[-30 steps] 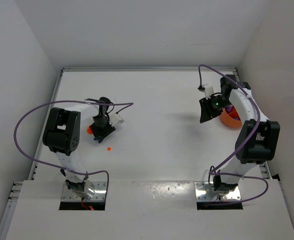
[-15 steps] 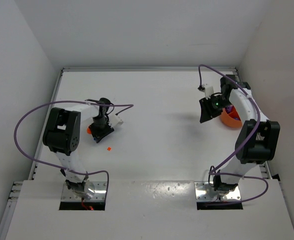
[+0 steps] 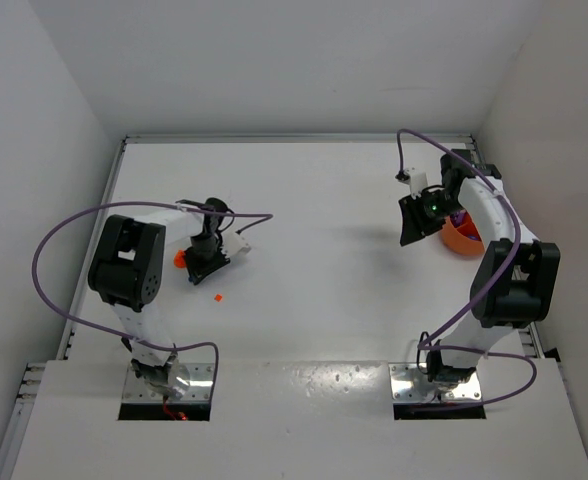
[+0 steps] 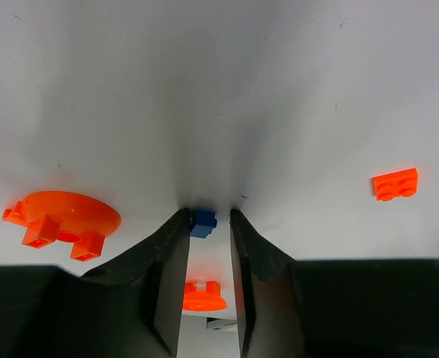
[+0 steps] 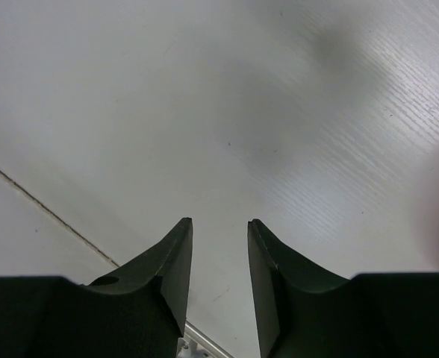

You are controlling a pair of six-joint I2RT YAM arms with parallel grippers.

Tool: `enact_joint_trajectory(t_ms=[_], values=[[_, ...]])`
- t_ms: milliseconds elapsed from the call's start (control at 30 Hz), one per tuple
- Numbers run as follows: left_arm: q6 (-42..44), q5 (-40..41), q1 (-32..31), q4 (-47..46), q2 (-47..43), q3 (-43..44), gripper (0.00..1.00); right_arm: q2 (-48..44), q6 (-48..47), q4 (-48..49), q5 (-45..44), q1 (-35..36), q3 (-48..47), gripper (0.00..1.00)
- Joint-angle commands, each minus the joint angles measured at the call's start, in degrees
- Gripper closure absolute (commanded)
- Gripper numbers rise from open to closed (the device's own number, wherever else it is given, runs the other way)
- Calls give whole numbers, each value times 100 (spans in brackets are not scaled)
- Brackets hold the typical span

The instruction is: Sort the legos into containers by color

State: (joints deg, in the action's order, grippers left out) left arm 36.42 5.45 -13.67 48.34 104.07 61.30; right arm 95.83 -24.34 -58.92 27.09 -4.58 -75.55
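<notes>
Your blue lego (image 4: 202,222) sits on the white table (image 4: 279,89), right between the tips of your left gripper (image 4: 208,216). One finger (image 4: 171,253) touches the little brick. You can see a thin gap between the brick and the other finger, so the jaws are a bit apart and are not pinching it. A small orange round bit (image 4: 204,296) lies on the table further back between the same two fingers. To one side of the gripper there is a flat orange disc (image 4: 63,216) with small orange blocks on it. To the other side, well apart, an orange lego (image 4: 396,184) lies flat on the table by itself. From above, you see this gripper pointing down at the left half of the table. Far over on the right half, your right gripper (image 5: 219,221) hangs over bare table with its jaws apart and nothing between them. An orange bowl (image 3: 464,240) sits just beside that arm, near the right wall.
</notes>
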Motion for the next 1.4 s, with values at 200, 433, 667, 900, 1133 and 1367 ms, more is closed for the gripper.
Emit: enact_joint_trajectory(t_ms=[200, 433, 667, 900, 1133, 1367], values=[[14, 17, -74, -193, 96, -5, 85, -117, 52, 91, 200, 27, -13, 65], [-1206, -2295, -22, -17, -571, 1170, 100, -565, 420, 512, 1454, 290, 224, 65], [-4884, -3905, -64, -1515, -1362, 2026, 100, -345, 1570, 1187, 2520, 1151, -338, 68], [-8911, -1935, -189, -2188, -1688, 2360, 100, -1252, 4023, 5159, 1211, 2118, 849, 63], [-10715, -2777, -189, -2451, -1521, 1913, 100, -663, 5403, 6608, 413, 2961, 839, 59], [-10981, -3137, -136, -2557, -1407, 1912, 100, 330, 6477, 7429, 385, 3358, 252, 59]])
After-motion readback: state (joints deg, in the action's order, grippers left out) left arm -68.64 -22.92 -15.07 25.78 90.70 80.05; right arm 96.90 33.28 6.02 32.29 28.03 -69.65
